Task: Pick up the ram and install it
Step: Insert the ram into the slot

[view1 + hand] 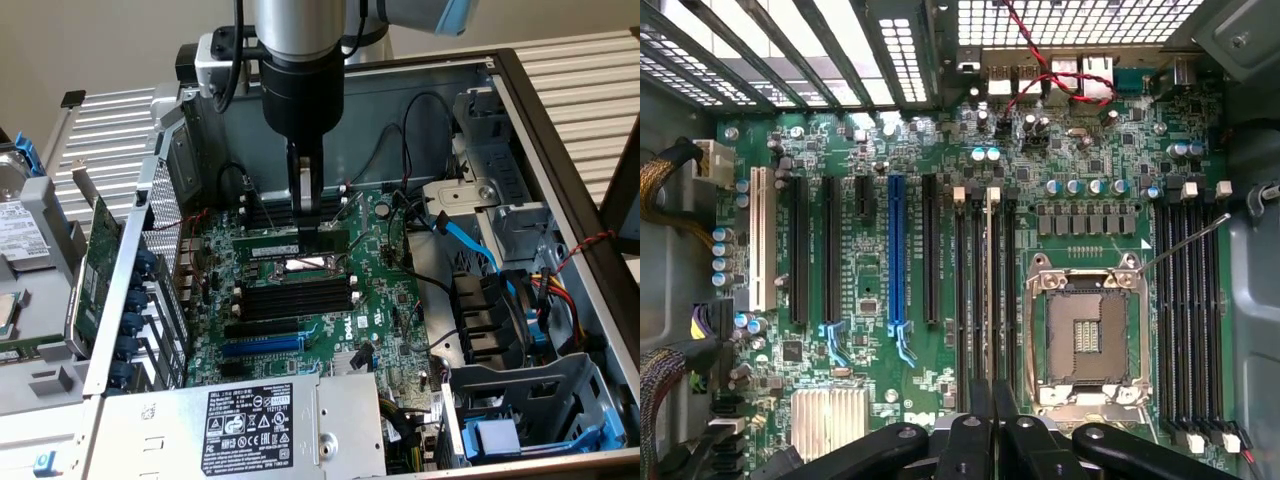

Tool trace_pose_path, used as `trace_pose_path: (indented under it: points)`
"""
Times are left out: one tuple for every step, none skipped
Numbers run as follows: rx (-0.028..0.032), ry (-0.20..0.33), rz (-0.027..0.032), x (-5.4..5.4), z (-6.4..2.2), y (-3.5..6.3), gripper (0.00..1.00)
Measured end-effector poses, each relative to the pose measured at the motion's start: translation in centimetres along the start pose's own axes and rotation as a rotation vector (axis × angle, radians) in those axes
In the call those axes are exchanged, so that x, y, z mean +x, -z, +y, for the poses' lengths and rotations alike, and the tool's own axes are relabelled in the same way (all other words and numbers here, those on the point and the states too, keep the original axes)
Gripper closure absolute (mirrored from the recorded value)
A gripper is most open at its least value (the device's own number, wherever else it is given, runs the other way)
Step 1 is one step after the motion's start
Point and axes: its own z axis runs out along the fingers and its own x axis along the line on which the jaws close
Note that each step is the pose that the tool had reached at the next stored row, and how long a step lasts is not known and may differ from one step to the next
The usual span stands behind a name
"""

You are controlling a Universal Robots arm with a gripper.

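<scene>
**Ram edge-on under the tool, lined up with the slot bank**

The tool reaches straight down into the open case, over the motherboard. In the wrist view its fingers sit close together, with the thin top edge of the ram running out from between them. I judge the tool to be clamped on the ram, gripping it near the middle of its length.

The relation that matters is the ram against the slots. In the wrist view the ram shows as a pale narrow line. It lies inside the bank of slots just beside the socket, on the side toward the blue expansion slot. Its long axis runs parallel to those slots. One end comes close to the white clips at the bank's far end, and the other end is hidden under the tool.

In the exterior view the ram is a green strip lying across the board directly below the tool. It sits between the far slot bank and the socket, and again runs parallel to both.

So the ram is already off the counter and directly beneath the tool, with no sideways offset. It is aligned lengthwise with a slot. The pictures do not show whether its lower edge has entered that slot or only hangs just above it, nor whether the end clips have closed on it.
</scene>
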Motion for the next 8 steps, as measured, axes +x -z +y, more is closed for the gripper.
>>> trace_pose_path:
  points:
    - [0.0,0.0,0.0001,0.0,0.0,0.0,0.88]
    - [0.0001,0.0,0.0,0.01,0.0,-0.02,0.88]
    - [0.0003,0.0,-0.0003,0.01,0.0,-0.08,0.88]
    - [0.0013,0.0,-0.0004,0.01,-0.01,-0.18,0.88]
    - [0.0017,0.0,-0.0003,0.01,-0.02,-0.3,0.88]
    - [0.0017,0.0,-0.0001,0.01,-0.03,-0.43,0.88]
    - [0.0018,0.0,-0.0001,0.01,-0.03,-0.61,0.88]
    - [0.0019,0.0,-0.0001,0.01,-0.03,-0.78,0.88]
